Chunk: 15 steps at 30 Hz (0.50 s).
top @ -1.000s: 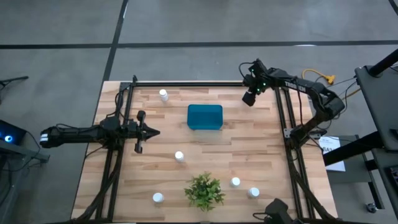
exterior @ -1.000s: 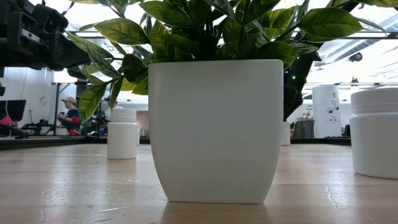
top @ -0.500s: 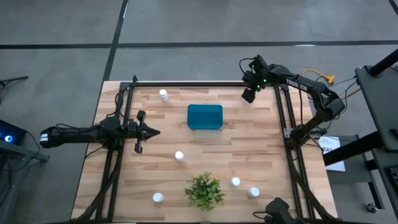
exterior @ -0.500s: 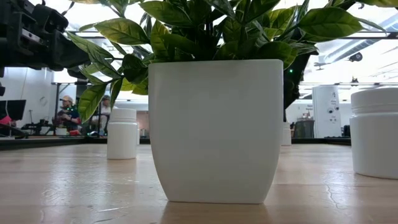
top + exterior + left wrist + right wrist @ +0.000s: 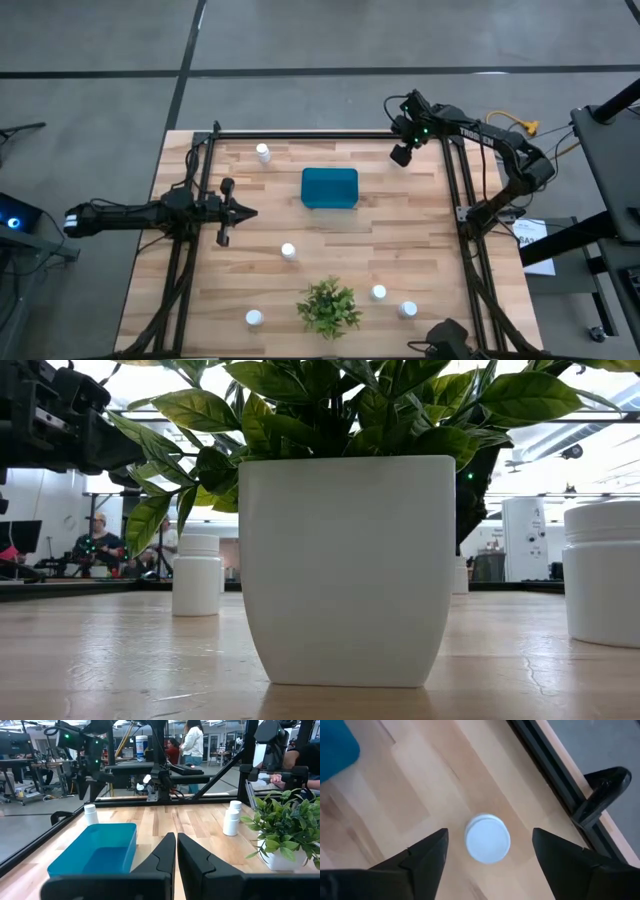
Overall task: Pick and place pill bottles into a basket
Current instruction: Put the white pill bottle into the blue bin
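Right wrist view: right gripper hangs over a pill bottle, jaws spread wide, the white cap centred between them, nothing held yet. Step in hand looks like the approach to a first pick; next move calls for a straight descent, then closing on the bottle. Basket sits well apart from those jaws, apparently empty. Left gripper waits with jaws closed, basket just ahead. From above, the targeted bottle is hidden under the right gripper; five other bottles show on the table.
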Motion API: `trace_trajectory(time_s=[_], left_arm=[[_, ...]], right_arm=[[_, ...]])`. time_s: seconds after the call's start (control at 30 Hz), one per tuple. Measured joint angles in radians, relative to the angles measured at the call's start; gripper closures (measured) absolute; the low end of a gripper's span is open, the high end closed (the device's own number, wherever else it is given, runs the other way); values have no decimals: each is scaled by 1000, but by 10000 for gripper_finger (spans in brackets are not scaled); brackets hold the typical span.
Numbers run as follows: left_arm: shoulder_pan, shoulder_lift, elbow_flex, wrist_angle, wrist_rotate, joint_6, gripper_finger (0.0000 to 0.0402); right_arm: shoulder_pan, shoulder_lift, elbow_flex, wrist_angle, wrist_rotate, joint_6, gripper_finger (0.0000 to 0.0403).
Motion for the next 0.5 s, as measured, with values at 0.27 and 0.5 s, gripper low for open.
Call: trace_trajectory(time_s=[0.27, 0.5], left_arm=[[0, 0, 0, 2, 1, -1, 400], [0, 0, 0, 1, 20, -19, 400]], right_arm=[[0, 0, 0, -17, 9, 0, 95], [-1, 5, -7, -13, 30, 2, 79]])
